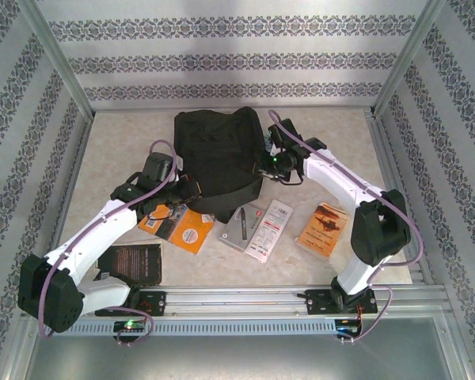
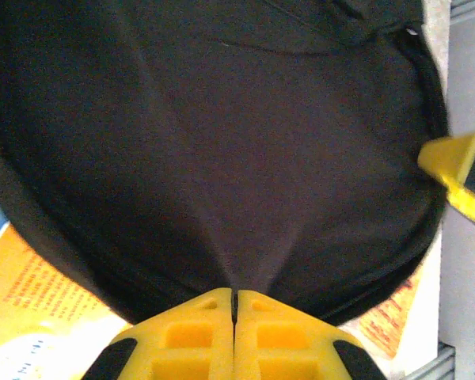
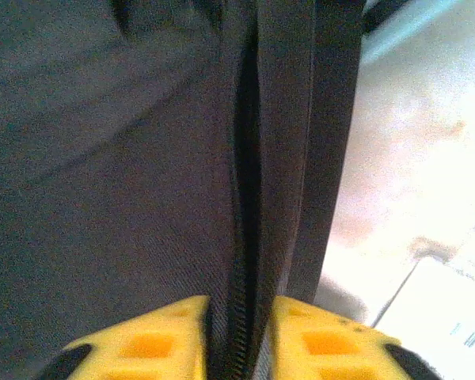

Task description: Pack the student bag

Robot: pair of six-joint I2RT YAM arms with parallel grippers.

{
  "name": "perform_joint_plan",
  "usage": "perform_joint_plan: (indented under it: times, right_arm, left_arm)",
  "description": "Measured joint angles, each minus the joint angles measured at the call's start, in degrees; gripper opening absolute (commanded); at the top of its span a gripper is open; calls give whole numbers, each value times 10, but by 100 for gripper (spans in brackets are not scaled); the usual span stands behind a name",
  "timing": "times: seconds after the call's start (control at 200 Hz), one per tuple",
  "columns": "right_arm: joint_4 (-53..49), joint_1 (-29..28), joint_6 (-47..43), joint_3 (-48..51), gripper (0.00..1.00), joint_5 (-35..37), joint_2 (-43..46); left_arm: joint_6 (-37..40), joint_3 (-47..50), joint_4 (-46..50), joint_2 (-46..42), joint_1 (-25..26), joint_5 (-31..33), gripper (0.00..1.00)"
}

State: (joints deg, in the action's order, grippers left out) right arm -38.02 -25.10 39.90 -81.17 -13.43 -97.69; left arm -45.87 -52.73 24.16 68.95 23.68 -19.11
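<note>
We have the bag (image 1: 218, 154) lying mid-table (image 1: 115, 146), between our two arms. Its near rim overlaps the orange book (image 1: 180, 229).

Our left gripper (image 2: 233, 297) is clenched on a pinch of the bag's cloth near that rim, and the fabric draws into a crease running straight into the closed fingers. Our right gripper (image 3: 237, 336) straddles, without clamping, the bag's right edge, one finger on either side of the zip (image 3: 244, 237), which shows a dark slit along its length.

We judge this to be the opening step. The black book (image 1: 131, 261), white packet (image 1: 261, 229) and brown book (image 1: 324, 228) lie on the table near the bag, so packing looks not yet begun.

Next we need to close the right gripper and draw the two holds apart, or lift one, to spread a mouth without the cloth slipping free. We cannot tell how far the zip is undone.
</note>
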Motion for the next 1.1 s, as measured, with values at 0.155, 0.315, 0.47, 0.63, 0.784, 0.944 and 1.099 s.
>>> perform_joint_plan:
  times: [0.155, 0.315, 0.47, 0.63, 0.784, 0.944, 1.099]
  right_arm:
    - [-30, 2, 3, -54, 60, 62, -5]
    - [-82, 7, 42, -53, 60, 98, 32]
    - [-103, 9, 93, -11, 56, 90, 106]
    - [-94, 5, 165, 62, 46, 52, 186]
    - [-74, -2, 238, 122, 52, 5, 205]
    - [-37, -31, 295, 127, 52, -25, 179]
    - [-2, -59, 331, 127, 48, -42, 141]
  left_arm:
    - [-26, -19, -19, 24, 22, -20, 0]
    - [-61, -51, -52, 68, 57, -37, 0]
    - [-67, -123, -55, 122, 101, -31, 0]
    - [-71, -143, -71, 141, 121, -25, 0]
    - [-74, -143, -74, 163, 137, -17, 0]
    - [-76, -143, -81, 166, 144, -14, 0]
    - [-81, -133, -97, 166, 145, -10, 0]
